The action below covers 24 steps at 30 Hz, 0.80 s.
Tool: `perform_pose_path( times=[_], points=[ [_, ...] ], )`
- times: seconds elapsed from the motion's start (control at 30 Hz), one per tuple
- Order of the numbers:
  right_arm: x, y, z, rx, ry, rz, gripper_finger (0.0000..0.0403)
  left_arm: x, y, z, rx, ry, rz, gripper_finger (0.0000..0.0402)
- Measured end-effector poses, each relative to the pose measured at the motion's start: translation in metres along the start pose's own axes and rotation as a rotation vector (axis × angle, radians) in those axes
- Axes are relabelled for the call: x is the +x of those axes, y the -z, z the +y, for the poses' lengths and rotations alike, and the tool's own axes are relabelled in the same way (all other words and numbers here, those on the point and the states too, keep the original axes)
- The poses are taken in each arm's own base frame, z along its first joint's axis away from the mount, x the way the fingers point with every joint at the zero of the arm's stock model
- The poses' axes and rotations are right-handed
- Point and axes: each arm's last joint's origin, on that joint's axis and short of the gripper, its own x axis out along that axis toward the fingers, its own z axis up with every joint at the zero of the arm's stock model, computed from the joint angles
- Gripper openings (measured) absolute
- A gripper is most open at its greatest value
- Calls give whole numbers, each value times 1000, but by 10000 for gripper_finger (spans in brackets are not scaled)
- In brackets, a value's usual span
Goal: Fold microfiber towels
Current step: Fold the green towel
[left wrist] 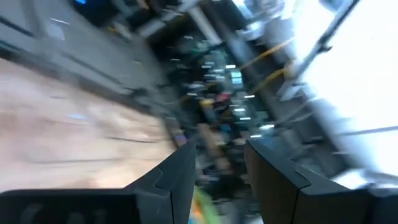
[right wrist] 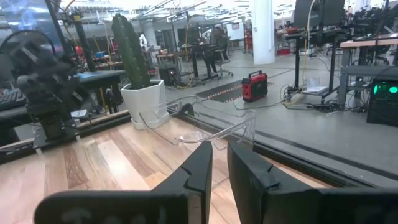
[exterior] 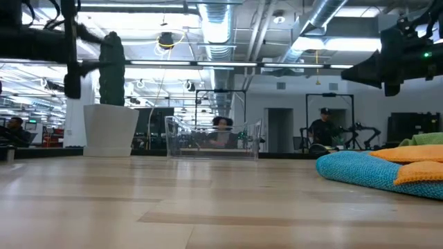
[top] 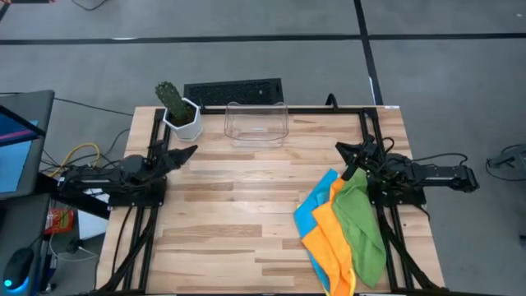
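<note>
Towels piled on the right, both arms raised with nothing in them

Closest to the front edge of the wooden surface (top: 246,214) is the overlapping pile: orange towel (top: 330,242), green towel (top: 362,226) on the right and blue towel (top: 312,210) peeking out on the left, all limp and unfolded. The right end effector (top: 349,156) hangs just behind the pile's far end, raised off the surface and touching no cloth, its fingers (right wrist: 202,165) a narrow gap apart and empty. The left end effector (top: 187,151) is well apart across the surface, fingers (left wrist: 177,177) apart too, holding nothing. Farther back sit a clear plastic bin (top: 256,123) and a potted cactus (top: 177,108).
</note>
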Motion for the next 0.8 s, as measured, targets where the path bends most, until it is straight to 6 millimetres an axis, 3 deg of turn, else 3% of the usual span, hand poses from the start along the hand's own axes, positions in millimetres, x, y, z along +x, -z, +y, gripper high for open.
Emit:
perform_pose_path(
  times=[0.1, 0.27, 0.4, 0.63, 0.8],
  points=[
    [0, 0, 0, 28, -1, -1, 76, 1, -3, -10, -49, 110, 2, 132],
    [0, -7, 1, 389, -25, -62, 76, 10, -11, -31, -38, 136, -17, 136],
    [0, -9, 2, 597, -67, -71, 76, 32, -13, -57, 12, 79, 23, 149],
    [-1, -12, 5, 772, -175, -54, 76, 108, 9, -111, 212, 68, 226, 195],
    [-8, -43, 6, 788, -365, -183, 76, 167, 34, -132, 375, 10, 351, 232]
  ],
)
